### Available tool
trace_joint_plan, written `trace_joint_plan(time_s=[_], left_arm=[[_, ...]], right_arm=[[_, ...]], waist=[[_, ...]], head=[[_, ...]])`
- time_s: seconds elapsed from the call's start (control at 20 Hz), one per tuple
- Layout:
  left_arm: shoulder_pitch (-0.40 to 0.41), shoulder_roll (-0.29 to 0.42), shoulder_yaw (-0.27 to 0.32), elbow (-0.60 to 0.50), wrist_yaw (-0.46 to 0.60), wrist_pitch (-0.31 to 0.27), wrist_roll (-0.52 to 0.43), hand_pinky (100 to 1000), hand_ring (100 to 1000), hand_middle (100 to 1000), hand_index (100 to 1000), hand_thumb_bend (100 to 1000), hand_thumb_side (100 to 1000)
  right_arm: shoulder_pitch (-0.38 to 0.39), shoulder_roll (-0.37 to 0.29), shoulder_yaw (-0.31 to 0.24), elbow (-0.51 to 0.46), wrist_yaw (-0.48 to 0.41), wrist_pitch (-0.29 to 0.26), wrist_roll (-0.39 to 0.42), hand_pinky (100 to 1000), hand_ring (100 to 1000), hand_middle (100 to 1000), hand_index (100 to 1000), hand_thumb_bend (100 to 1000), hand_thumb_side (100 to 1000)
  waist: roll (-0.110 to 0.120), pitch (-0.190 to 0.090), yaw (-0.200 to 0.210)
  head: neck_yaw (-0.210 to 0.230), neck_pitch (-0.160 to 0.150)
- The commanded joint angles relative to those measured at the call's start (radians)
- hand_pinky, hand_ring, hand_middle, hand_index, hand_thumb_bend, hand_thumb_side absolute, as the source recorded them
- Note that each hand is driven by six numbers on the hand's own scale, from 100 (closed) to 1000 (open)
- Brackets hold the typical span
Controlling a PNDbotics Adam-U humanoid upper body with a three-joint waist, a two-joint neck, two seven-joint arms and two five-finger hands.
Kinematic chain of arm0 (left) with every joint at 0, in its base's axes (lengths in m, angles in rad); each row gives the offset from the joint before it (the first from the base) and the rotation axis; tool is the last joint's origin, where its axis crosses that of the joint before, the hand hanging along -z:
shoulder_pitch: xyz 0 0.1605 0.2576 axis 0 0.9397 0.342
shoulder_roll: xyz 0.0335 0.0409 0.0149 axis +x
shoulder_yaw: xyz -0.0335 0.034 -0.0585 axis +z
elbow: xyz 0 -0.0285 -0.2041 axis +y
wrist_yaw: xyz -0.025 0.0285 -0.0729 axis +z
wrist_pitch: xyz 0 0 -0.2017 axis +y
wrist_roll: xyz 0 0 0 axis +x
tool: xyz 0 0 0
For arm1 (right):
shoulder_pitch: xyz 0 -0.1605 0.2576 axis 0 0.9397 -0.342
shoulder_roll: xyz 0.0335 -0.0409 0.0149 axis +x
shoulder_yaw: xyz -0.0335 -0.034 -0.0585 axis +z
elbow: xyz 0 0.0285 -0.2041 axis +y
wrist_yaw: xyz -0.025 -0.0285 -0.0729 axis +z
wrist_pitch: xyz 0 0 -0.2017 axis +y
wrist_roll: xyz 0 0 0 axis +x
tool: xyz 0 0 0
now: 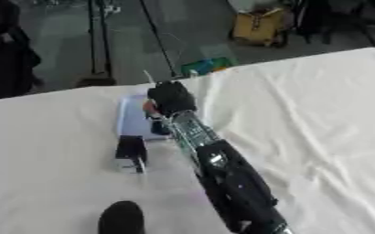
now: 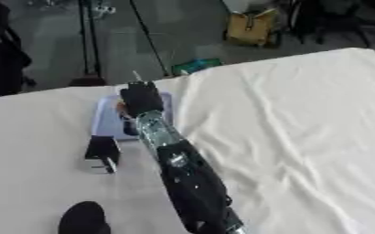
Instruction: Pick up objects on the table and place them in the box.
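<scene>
A shallow pale-blue box [image 1: 133, 119] lies on the white cloth, left of centre. My right arm reaches up from the bottom edge, and my black right hand [image 1: 171, 98] hovers over the box's far right part. A small orange-red thing [image 1: 149, 108] shows at the hand's left edge; I cannot tell whether the hand holds it. Below the wrist, a dark thing [image 1: 159, 130] lies in the box. A small black and silver object [image 1: 131, 154] stands on the cloth just in front of the box. The black rounded shape at the bottom left is a thing I cannot name [image 1: 120, 218].
The white cloth [image 1: 318, 114] spreads wide and wrinkled to the right of the arm. Beyond the table's far edge are a green-blue thing [image 1: 208, 65], thin stand poles [image 1: 94, 41] and a yellow bag [image 1: 259, 26] on the floor.
</scene>
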Motion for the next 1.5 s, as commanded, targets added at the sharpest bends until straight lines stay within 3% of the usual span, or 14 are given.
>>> trace_joint_plan(time_s=[0.05,0.25,0.35,0.4,0.45,0.5,0.65,0.7,1.05,1.5], left_arm=[[-0.015,0.005,-0.004,-0.014,0.005,-0.004,-0.005,677,714,809,679,100,859],[-0.016,0.003,-0.004,-0.014,0.007,-0.004,-0.007,678,715,810,679,100,860],[-0.017,0.003,-0.004,-0.014,0.007,-0.004,-0.008,679,715,810,679,100,860],[-0.017,0.003,-0.004,-0.014,0.007,-0.004,-0.008,679,716,811,679,100,860],[-0.016,0.002,-0.004,-0.014,0.008,-0.004,-0.009,679,716,811,679,100,860],[-0.016,0.002,-0.004,-0.014,0.008,-0.004,-0.009,679,715,810,679,100,860],[-0.016,0.002,-0.004,-0.014,0.008,-0.004,-0.009,679,716,811,679,100,860],[-0.015,0.002,-0.004,-0.014,0.008,-0.003,-0.009,679,715,810,679,100,859],[-0.015,0.002,-0.004,-0.014,0.008,-0.003,-0.009,680,716,811,679,100,860],[-0.013,0.001,-0.005,-0.014,0.009,-0.004,-0.012,683,718,812,679,100,860]], right_arm=[[-0.036,-0.018,-0.011,0.003,0.019,0.006,-0.021,859,808,436,686,100,218],[-0.044,-0.023,-0.015,0.016,0.031,0.008,-0.025,857,813,452,694,100,244],[-0.045,-0.025,-0.013,0.026,0.038,-0.004,-0.015,858,845,566,769,100,399],[-0.046,-0.025,-0.012,0.03,0.041,-0.016,-0.006,863,876,718,843,100,607],[-0.047,-0.026,-0.011,0.034,0.041,-0.032,0.006,863,876,718,843,100,607],[-0.048,-0.026,-0.012,0.034,0.04,-0.046,0.017,869,900,800,898,100,751],[-0.05,-0.028,-0.014,0.033,0.032,-0.079,0.049,874,921,855,938,100,810],[-0.051,-0.028,-0.014,0.033,0.031,-0.086,0.06,881,940,892,964,100,889],[-0.058,-0.03,-0.018,0.026,0.024,-0.122,0.143,902,993,1000,1000,130,980],[-0.06,-0.041,-0.021,0.023,0.098,-0.09,0.063,897,1000,1000,1000,213,920]], waist=[[0.001,-0.015,0.007],[0.002,-0.011,0.01],[0.002,-0.01,0.011],[0.002,-0.01,0.01],[0.002,-0.01,0.009],[0.002,-0.01,0.008],[0.002,-0.012,0.006],[0.002,-0.013,0.006],[0.001,-0.016,0.003],[0.004,-0.01,0.006]], head=[[-0.005,-0.021],[-0.006,-0.028],[-0.006,-0.03],[-0.006,-0.03],[-0.005,-0.03],[-0.005,-0.03],[-0.004,-0.027],[-0.003,-0.026],[-0.005,-0.028],[-0.013,-0.043]])
